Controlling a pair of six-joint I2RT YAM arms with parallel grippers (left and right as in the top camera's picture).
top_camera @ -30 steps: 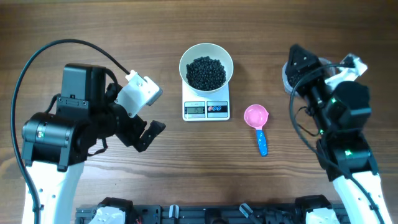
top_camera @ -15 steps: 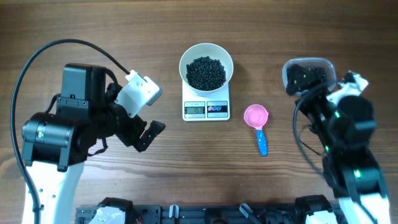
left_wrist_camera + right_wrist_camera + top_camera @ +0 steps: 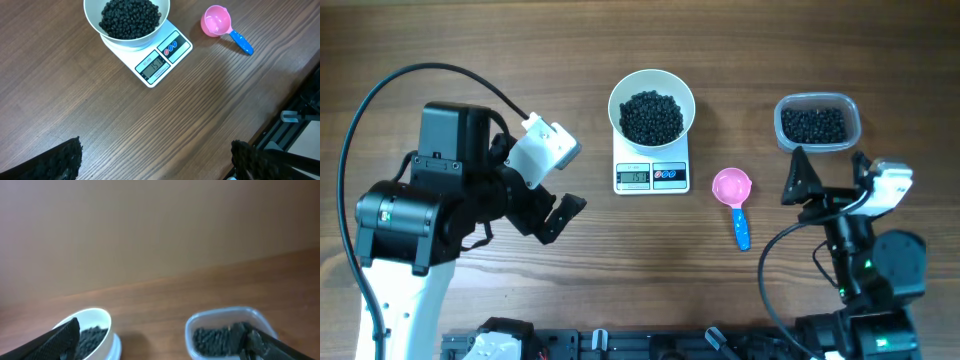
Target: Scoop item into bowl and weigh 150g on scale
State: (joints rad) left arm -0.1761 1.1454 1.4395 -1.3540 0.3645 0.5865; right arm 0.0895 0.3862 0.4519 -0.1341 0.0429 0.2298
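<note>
The white bowl (image 3: 615,108), heaped with black pellets (image 3: 652,117), stands on the white scale (image 3: 672,176) at the table's middle back. The scale's display is lit, its digits reading 151. The pink scoop (image 3: 731,187) with a blue handle lies empty on the wood to the right of the scale. My left gripper (image 3: 548,213) hovers open left of the scale, and the left wrist view shows the bowl (image 3: 125,44) and scale (image 3: 176,47) far ahead of it. My right gripper (image 3: 830,180) stands open below the tub, with nothing between its fingers.
A clear plastic tub (image 3: 783,112) holding more black pellets sits at the back right and shows in the right wrist view (image 3: 220,315) next to the bowl (image 3: 97,318). A black cable loops over the table's left side. Dark hardware runs along the front edge.
My right arm has pulled back from over the tub toward the table's front, uncovering the tub. The left arm, bowl, scale and scoop have not moved.
</note>
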